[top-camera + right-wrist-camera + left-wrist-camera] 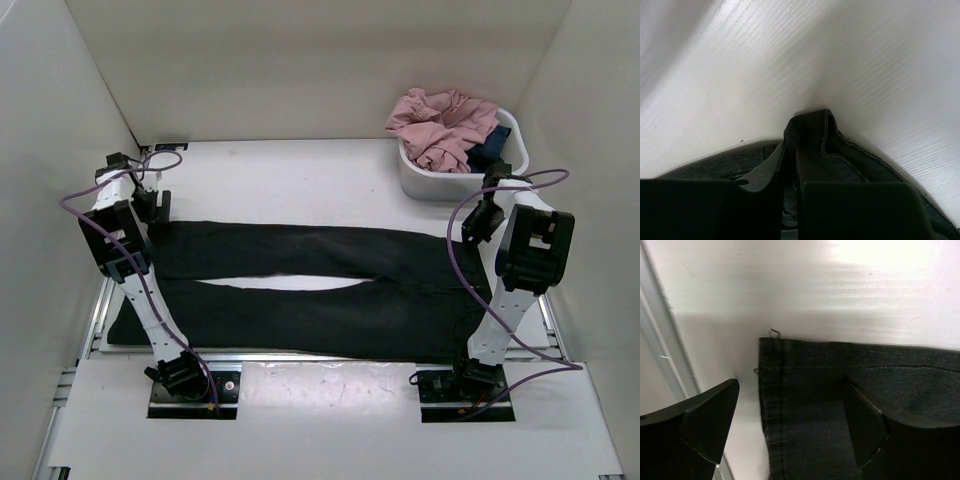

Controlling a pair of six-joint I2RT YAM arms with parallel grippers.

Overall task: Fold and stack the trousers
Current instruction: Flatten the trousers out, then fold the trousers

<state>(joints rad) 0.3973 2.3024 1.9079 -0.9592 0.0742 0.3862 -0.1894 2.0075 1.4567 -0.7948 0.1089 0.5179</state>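
Note:
The black trousers (330, 318) lie flat across the table, legs to the left and waist to the right. My left gripper (152, 205) is open at the far leg's hem. In the left wrist view its gripper (790, 427) has one finger on the bare table and the other over the cloth, either side of the stitched hem corner (771, 390). My right gripper (478, 222) is at the far waist corner. In the right wrist view this gripper (792, 157) is shut on a raised pinch of the trousers' edge (812, 127).
A white bin (430, 185) stands at the back right, holding pink clothes (440, 125) and a small dark blue garment (497, 140). White walls enclose the table on the left, back and right. A metal rail (330, 357) runs along the front edge.

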